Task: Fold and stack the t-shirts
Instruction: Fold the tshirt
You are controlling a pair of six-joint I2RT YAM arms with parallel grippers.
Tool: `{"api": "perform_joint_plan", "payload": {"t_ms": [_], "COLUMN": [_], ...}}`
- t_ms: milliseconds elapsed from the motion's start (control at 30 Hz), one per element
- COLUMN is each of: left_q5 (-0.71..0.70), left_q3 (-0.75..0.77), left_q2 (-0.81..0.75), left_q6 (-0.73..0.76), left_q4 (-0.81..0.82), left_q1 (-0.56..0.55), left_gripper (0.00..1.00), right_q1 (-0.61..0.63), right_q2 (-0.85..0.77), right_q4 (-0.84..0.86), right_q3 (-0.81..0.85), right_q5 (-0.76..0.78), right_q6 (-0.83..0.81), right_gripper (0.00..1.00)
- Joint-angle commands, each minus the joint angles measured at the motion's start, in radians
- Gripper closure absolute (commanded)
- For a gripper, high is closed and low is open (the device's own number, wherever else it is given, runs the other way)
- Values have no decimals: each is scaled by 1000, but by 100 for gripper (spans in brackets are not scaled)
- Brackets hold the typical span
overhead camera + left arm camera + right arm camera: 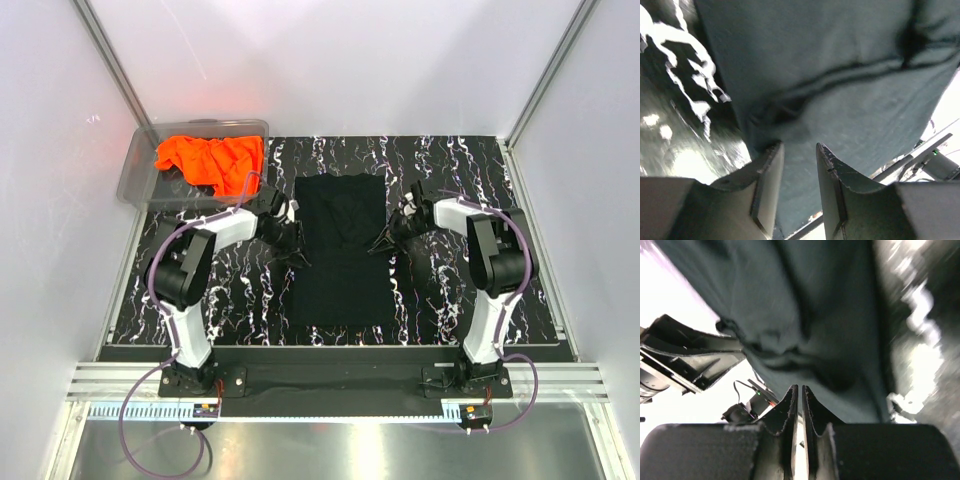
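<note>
The black t-shirt (340,250) lies on the mat as a long narrow rectangle, sleeves tucked in. My left gripper (293,243) is low at its left edge. In the left wrist view the left gripper (797,146) stands open, and the black t-shirt (840,75) shows just past the tips and through the gap. My right gripper (385,243) is at the shirt's right edge. Up close, the right gripper (800,387) is shut with only a thin bright slit and no cloth in it; the black t-shirt (820,315) is bunched just ahead. The orange t-shirt (210,158) lies crumpled in the bin.
A clear plastic bin (135,170) sits at the back left corner, half off the marbled black mat (450,170). White walls close in on three sides. A metal rail (330,385) runs along the near edge at the arm bases.
</note>
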Motion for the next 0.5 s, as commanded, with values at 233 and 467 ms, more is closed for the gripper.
{"api": "perform_joint_plan", "payload": {"t_ms": [233,467], "left_q5": [104,95], "left_q3": [114,89], "left_q2": [127,-18], "left_q6": [90,87], "left_q4": [-25,-66], "left_q1": [61,59], "left_gripper": [62,57], "right_q1": [-172,-238], "right_q2": [120,59], "right_q4": [0,-173], "right_q3": [59,103], "right_q5": [-48,45], "right_q6": [-40,-158], "right_gripper": [87,81]}}
